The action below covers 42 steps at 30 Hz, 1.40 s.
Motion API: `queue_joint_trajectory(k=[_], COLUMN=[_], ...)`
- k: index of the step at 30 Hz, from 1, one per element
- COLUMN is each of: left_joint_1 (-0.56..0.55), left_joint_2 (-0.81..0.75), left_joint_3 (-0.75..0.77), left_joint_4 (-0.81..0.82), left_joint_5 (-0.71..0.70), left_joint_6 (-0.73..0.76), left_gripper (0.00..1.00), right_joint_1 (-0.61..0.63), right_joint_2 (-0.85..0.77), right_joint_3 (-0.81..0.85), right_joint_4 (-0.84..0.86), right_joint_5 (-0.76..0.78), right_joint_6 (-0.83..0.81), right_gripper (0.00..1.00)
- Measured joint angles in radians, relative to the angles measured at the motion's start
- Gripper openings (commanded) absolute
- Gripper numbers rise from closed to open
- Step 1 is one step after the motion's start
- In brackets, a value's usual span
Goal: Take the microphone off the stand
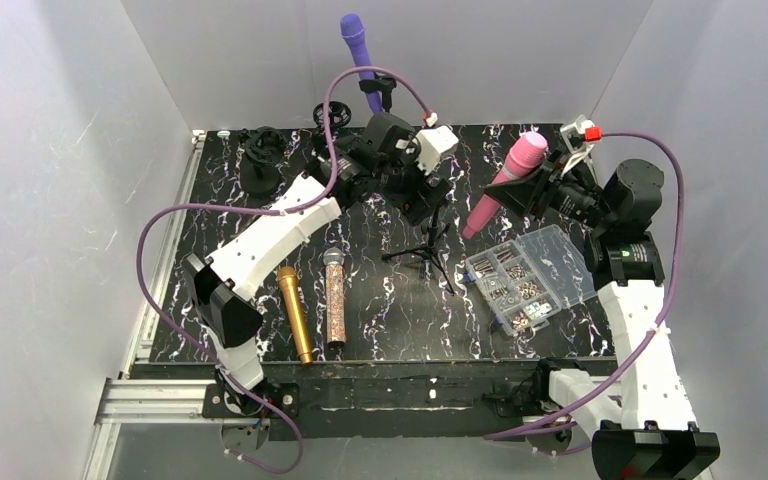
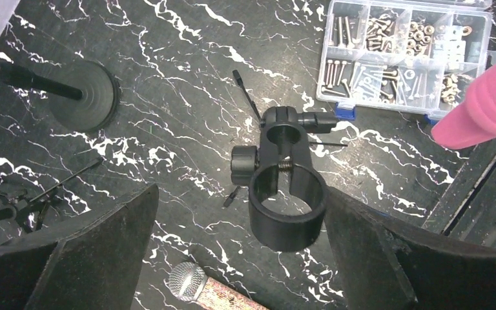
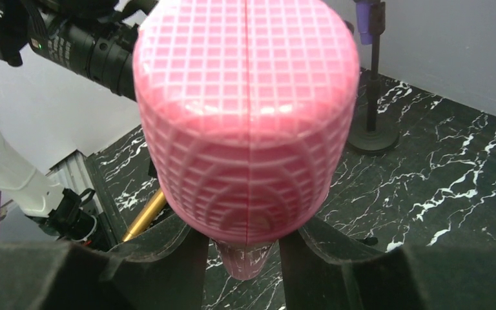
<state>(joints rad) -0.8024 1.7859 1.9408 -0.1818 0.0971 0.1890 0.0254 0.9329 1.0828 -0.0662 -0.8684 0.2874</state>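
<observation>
While the right tool [image 3: 242, 258] grips the pink microphone [image 3: 245, 123] by its handle just under the mesh head, we find that microphone well clear of the stand [image 1: 423, 250]. In the top view it sits right of centre in the upper half, tilted, with its head up and its tail slanting down to the left.

The stand, a small black tripod, is near the middle of the frame on the bench [image 1: 380, 320]. From the left wrist we see its ring clip [image 2: 289, 200] at centre frame with nothing in it. The left tool [image 2: 242, 206] stands wide, with one finger on each side of the clip, and neither touches it.

A clear parts box [image 1: 522, 275] lies right of the stand. A gold microphone [image 1: 295, 312] and a glitter microphone [image 1: 334, 297] lie side by side at lower left. A purple microphone [image 1: 356, 45] stands at top centre.
</observation>
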Motion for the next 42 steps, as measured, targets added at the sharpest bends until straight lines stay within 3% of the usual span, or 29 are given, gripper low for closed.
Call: queue_joint_trajectory(k=[4,9,18,27,35,42], left_joint_1=[0.002,0.002,0.002,0.002,-0.007,-0.037], left_joint_2=[-0.006,-0.042,-0.142,-0.057,-0.008,0.005], left_joint_3=[0.06,0.2,0.286,0.272,0.259,0.258], left_joint_4=[-0.06,-0.186,-0.265,-0.162,-0.116,-0.074], left_joint_5=[0.051,0.23,0.563,0.581,0.577,0.586], left_joint_6=[0.041,0.088,-0.056,-0.25,-0.291,-0.311], left_gripper=[0.98,0.98,0.98,0.98,0.86,0.59], right_joint_1=[0.0,0.0,0.019,0.062,0.077,0.082], right_joint_2=[0.003,0.02,0.092,0.135,0.136,0.133], right_joint_3=[0.002,0.019,0.019,0.019,0.018,-0.011], right_joint_4=[-0.025,0.005,0.39,0.661,0.733,0.752], right_joint_5=[-0.042,-0.135,-0.246,-0.262,-0.26,-0.247], right_joint_6=[-0.006,0.04,0.363,0.608,0.687,0.717], right_gripper=[0.01,0.01,0.01,0.01,0.01,0.01])
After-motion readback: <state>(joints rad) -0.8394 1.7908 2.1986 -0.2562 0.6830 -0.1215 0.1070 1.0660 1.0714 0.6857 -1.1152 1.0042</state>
